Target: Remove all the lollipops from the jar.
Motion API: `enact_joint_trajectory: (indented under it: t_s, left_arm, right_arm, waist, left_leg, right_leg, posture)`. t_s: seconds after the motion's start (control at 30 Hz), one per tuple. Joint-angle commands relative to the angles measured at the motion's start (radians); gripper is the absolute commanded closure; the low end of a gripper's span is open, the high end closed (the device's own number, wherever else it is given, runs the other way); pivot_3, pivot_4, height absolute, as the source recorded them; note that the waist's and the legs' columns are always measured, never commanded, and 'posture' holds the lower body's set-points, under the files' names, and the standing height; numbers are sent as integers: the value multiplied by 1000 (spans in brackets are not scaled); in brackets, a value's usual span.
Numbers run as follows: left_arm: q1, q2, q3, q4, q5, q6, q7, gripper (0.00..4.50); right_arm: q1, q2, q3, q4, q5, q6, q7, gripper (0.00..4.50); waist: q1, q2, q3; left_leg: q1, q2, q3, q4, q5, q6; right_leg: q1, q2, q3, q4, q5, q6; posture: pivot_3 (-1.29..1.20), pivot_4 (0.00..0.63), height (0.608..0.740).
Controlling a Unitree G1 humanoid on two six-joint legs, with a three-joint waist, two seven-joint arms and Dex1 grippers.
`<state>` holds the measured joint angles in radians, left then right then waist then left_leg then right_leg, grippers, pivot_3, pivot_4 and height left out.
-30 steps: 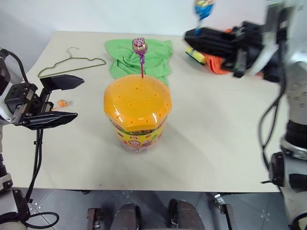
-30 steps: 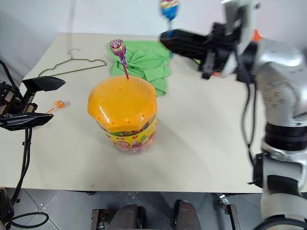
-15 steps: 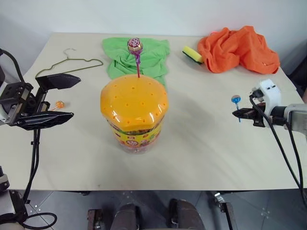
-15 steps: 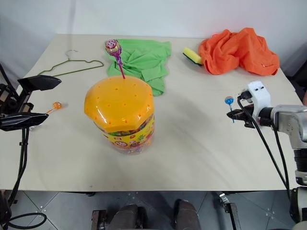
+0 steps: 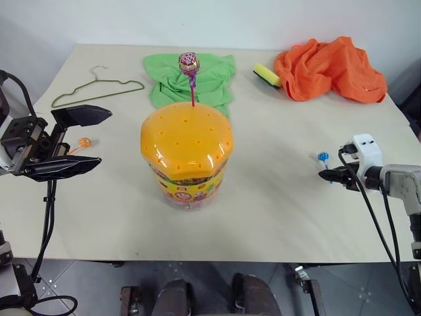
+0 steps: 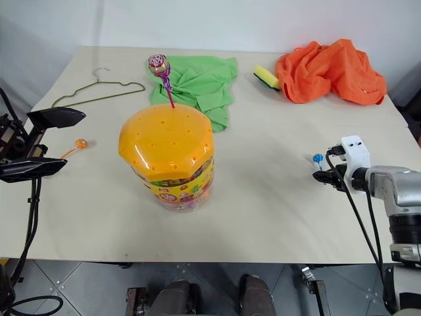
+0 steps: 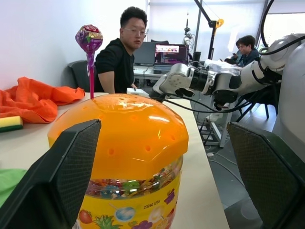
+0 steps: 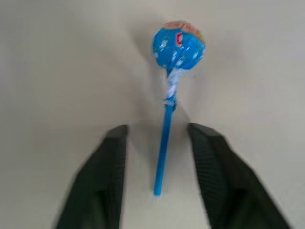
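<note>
The jar (image 5: pixel 187 148), a clear tub with a yellow label and a holed orange lid, stands mid-table. One purple-wrapped lollipop (image 5: pixel 189 63) sticks up from the lid on a purple stick. At the right, down at the tabletop, a blue lollipop (image 8: pixel 178 45) has its blue stick between the spread fingers of my right gripper (image 8: pixel 157 138), touching neither. My left gripper (image 5: pixel 103 137) hovers open left of the jar, holding nothing. An orange lollipop (image 5: pixel 83 142) lies on the table beside it.
A green cloth (image 5: pixel 191 79) lies behind the jar, with a wire hanger (image 5: pixel 99 89) to its left. An orange cloth (image 5: pixel 329 59) and a yellow sponge (image 5: pixel 266 74) sit at the back right. People sit at desks beyond the table in the left wrist view.
My right arm swung down from high at the back to the table's right side with the blue lollipop. Its fingers then opened off the stick. The left arm stayed put.
</note>
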<state>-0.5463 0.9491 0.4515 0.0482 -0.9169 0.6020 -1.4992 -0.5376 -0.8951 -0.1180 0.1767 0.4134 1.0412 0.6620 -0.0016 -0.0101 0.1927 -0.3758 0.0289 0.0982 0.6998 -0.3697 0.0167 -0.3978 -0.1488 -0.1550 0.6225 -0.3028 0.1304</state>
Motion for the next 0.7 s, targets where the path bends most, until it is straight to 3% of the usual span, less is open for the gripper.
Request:
enact_joint_trajectory:
  t_s: [0.03,0.13,0.23,0.33,0.5,0.7]
  left_arm:
    - [-21,13,12,-5,-20,-5,-14,0]
    - [-42,9,-4,14,-14,-11,-24,0]
    - [-66,4,-22,39,-4,-21,-35,0]
    - [-85,1,-37,64,2,-31,-44,0]
    - [-112,-9,-58,92,8,-49,-48,0]
    - [-120,-12,-49,100,9,-68,-39,0]
  right_arm:
    - [48,-38,-98,-158,52,31,24,999]
    - [94,-61,-190,-307,126,52,69,22]
    - [82,-67,-308,-482,275,76,139,22]
    - [7,-37,-336,-565,364,40,149,22]
    - [-241,73,-217,-584,476,27,110,22]
    - [-452,222,-14,-457,451,-59,196,22]
  waist:
    - [0,0,0]
    - [3,0,0]
    - [4,1,1]
    - [-1,1,1]
    - [-5,1,1]
    - [-3,1,1]
  left_leg:
    - [0,0,0,0,0,0]
    - [0,0,0,0,0,0]
    - [0,0,0,0,0,0]
    - [0,0,0,0,0,0]
    - [1,0,0,0,0,0]
    - [0,-1,-1,0,0,0]
  right_leg:
    - [0,0,0,0,0,0]
    - [0,0,0,0,0,0]
    - [0,0,0,0,0,0]
    - [0,1,0,0,0,0]
    - [0,1,0,0,0,0]
    - [0,0,0,1,0,0]
  posture:
    - [0,150,740]
    - [0,150,740]
    - [0,150,740]
    - [0,150,740]
    - [0,150,740]
    - [0,150,740]
